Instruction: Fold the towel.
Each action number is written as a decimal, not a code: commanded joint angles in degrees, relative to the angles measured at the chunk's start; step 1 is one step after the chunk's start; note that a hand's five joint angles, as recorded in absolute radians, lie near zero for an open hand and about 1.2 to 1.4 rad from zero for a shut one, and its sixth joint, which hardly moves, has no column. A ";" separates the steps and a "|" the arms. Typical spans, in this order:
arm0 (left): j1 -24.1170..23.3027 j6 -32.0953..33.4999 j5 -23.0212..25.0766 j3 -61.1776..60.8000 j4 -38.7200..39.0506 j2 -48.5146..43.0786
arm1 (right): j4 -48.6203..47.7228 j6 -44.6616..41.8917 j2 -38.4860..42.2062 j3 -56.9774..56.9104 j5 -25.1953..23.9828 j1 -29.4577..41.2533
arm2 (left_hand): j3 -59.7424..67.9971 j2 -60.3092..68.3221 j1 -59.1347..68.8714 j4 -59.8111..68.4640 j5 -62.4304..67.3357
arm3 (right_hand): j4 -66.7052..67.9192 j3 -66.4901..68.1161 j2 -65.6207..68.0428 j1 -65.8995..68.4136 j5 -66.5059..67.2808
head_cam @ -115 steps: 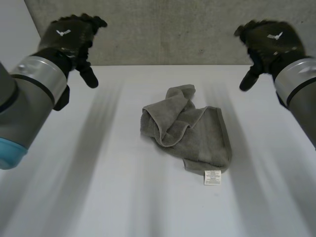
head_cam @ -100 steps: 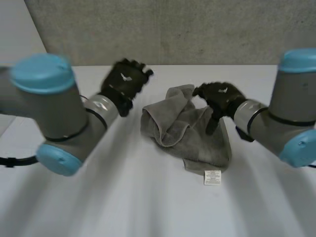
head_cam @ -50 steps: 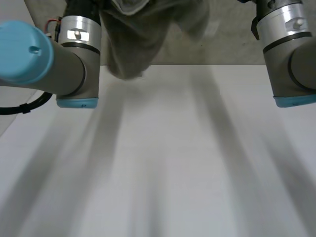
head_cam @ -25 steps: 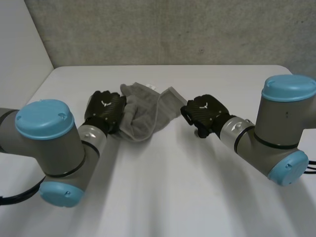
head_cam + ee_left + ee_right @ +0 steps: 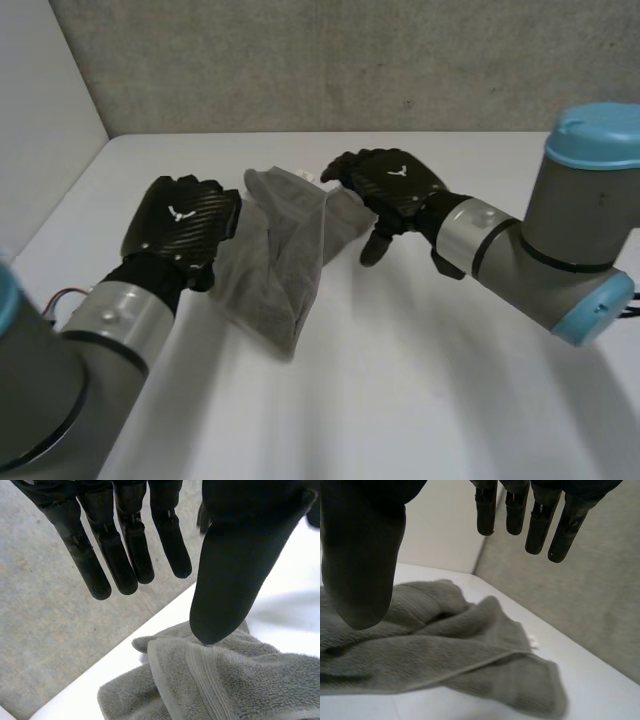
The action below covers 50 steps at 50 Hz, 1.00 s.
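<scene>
Likely handling: soft, light, limp terry; the towel (image 5: 285,260) should sag and bunch when lifted rather than slip; nothing fragile
Where to take hold: best judged at two corners along one hemmed edge, pinched firmly; the hem (image 5: 192,680) shows beside the left thumb; the corners seem buried in folds
Towel look: grey, crumpled into a long bunched heap; a small white tag (image 5: 534,641) at its far end
Towel place: on the white worktop (image 5: 400,380), between the two hands, toward the far left
Left hand (image 5: 180,225): fingers straight and spread, by the towel's left edge; holding nothing
Right hand (image 5: 390,185): fingers relaxed and apart, over the towel's right end; holding nothing
</scene>
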 commanded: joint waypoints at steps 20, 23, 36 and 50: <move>1.16 0.15 5.64 -3.06 2.93 -9.91 | 6.64 -8.21 9.68 -1.07 8.24 5.75 | -32.13 -32.07 -32.16 -32.09 -22.04 | -1.06 -0.90 -1.18 -1.22 0.68; 1.25 0.32 7.58 -1.48 3.19 -13.07 | 4.53 -8.21 6.43 3.24 8.33 5.48 | -30.29 -30.23 -30.32 -30.25 -20.20 | -1.22 -1.07 -1.35 -1.39 0.51; 0.99 11.13 8.55 3.62 6.00 -23.63 | -2.06 -8.21 -1.22 13.61 8.68 4.61 | -7.65 -7.59 -7.68 -7.61 2.44 | -1.22 -1.07 -1.35 -1.39 0.52; 0.99 11.31 7.59 2.75 6.18 -14.23 | -1.88 -8.12 0.01 10.09 8.33 3.02 | 33.95 34.02 33.92 33.99 44.04 | -1.56 -1.40 -1.69 -1.73 0.18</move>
